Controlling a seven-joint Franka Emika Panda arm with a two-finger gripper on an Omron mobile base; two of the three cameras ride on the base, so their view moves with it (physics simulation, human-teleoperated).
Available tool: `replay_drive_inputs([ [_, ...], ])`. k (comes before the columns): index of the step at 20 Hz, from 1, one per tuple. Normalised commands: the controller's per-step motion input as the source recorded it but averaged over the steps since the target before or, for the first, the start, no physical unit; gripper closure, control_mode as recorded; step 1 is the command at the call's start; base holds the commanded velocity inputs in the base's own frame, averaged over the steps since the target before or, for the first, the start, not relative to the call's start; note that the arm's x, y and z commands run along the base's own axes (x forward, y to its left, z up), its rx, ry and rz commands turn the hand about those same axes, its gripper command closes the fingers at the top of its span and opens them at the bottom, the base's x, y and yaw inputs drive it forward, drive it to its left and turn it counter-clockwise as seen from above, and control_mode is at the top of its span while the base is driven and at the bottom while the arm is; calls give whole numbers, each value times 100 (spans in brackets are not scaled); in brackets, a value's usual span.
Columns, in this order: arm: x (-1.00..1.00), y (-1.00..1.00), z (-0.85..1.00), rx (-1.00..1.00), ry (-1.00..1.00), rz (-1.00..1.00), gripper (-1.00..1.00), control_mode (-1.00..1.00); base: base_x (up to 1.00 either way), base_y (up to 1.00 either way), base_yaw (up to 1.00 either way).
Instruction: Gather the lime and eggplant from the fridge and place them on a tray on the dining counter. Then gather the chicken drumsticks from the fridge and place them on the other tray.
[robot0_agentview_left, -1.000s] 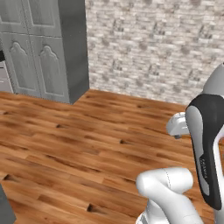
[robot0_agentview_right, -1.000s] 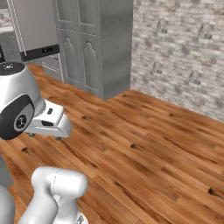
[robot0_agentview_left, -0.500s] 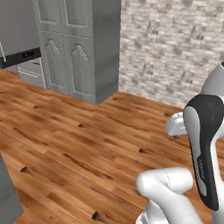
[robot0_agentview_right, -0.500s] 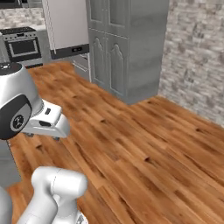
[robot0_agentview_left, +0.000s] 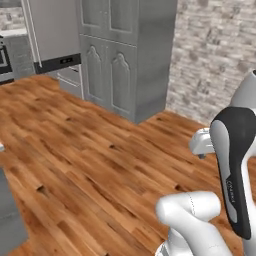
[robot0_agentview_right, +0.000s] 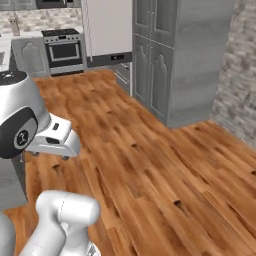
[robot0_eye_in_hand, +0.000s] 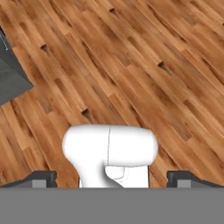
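Base views forward over shared wood floor and cabinet; hand view downward, probably floorward.

1. A wood floor spreads under the hand, the robot's own white arm and base straight below it.
2. A tall grey cabinet stands on the floor well ahead of the hand.
3. A stove stands on it farther off, left of the cabinet.
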Motion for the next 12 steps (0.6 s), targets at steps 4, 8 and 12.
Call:
replay_drive_inputs([
  [4, 0, 0, 0, 0, 0, 0, -100, 100, 58, -46, 36],
  [8, 0, 0, 0, 0, 0, 0, -100, 100, 63, -44, 34],
  [12, 0, 0, 0, 0, 0, 0, -100, 100, 67, -38, 33],
])
